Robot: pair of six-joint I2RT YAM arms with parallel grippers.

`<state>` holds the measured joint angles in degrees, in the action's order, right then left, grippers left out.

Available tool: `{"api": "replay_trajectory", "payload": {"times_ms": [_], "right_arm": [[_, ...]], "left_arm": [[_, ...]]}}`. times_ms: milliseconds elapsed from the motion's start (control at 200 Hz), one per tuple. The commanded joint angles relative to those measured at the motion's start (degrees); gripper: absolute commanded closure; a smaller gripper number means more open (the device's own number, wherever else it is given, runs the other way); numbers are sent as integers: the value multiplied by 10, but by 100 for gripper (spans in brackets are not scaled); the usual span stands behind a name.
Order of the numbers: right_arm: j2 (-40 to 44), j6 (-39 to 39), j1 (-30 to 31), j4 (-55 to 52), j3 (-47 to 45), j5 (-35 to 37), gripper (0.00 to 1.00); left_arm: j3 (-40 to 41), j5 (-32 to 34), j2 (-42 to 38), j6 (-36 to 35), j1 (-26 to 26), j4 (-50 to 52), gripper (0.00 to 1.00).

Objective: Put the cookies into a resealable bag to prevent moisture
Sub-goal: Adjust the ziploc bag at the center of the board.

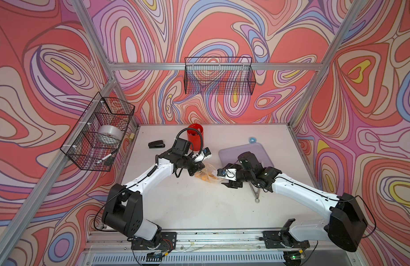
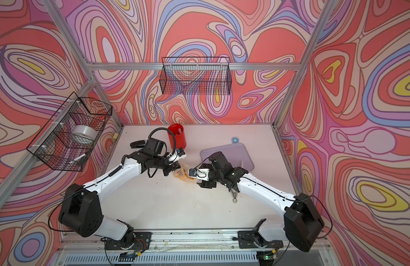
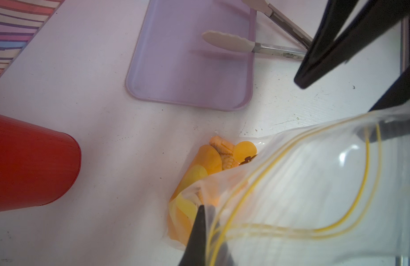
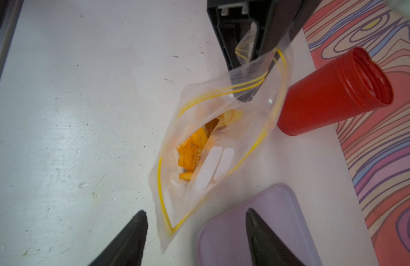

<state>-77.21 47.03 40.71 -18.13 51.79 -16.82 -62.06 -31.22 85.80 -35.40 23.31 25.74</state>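
Cookies [image 4: 192,149], mostly orange fish shapes with one darker piece among them, lie heaped in the bottom of the resealable bag [image 4: 224,161]. The bag rests near the middle of the white table [image 4: 84,115], its yellow-lined mouth gaping in an open loop.

The left gripper [image 4: 245,96] is clamped on one end of that mouth and holds the rim lifted. The right gripper [image 4: 194,213] stands with its jaws apart, and the opposite end of the mouth lies between its fingers, though nothing is pinched there. In a top view the two grippers face each other across the bag [image 1: 208,173].

Just beside the bag sits the lilac tray [image 4: 268,207], which looks bare of cookies, with the heads of a pair of tongs [image 3: 227,41] resting over its near edge. A red cup [image 4: 326,103] stands close on the bag's other side.

Filling looks done, so sealing the zip is probably what remains. The film is thin, limp and likely slick, and the whole load is light, so it will sag and slide unless held taut. The zip strip is the stiffest part and the best place to grip, at both ends and then pressed along its length. The cookies are brittle, and pinching the bag's belly would risk crushing them.
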Motion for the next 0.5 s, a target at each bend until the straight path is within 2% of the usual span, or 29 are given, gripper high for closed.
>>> {"api": "replay_trajectory", "payload": {"times_ms": [0, 45, 85, 190, 300, 421, 496], "right_arm": [[-13, -36, 15, 65, -1, 17, 32], [-18, -49, 17, 83, -4, 31, 34], [-23, -54, 16, 86, -1, 44, 41], [-30, -54, 17, 85, 8, 72, 73], [-28, -48, 15, 54, 24, 64, 100], [-38, -60, 3, -2, 56, 38, 100], [-47, -80, -9, -38, 82, 24, 100]], "left_arm": [[-11, -31, 3, -9, -7, 11, 100], [-12, -33, 3, -8, -8, 12, 100], [-12, -36, 2, -9, -9, 15, 100], [-7, -39, -7, -12, -14, 17, 100], [-1, -49, -21, -11, -26, 23, 100], [11, -69, -49, -6, -42, 23, 100], [16, -82, -67, -8, -51, 36, 90]]}}
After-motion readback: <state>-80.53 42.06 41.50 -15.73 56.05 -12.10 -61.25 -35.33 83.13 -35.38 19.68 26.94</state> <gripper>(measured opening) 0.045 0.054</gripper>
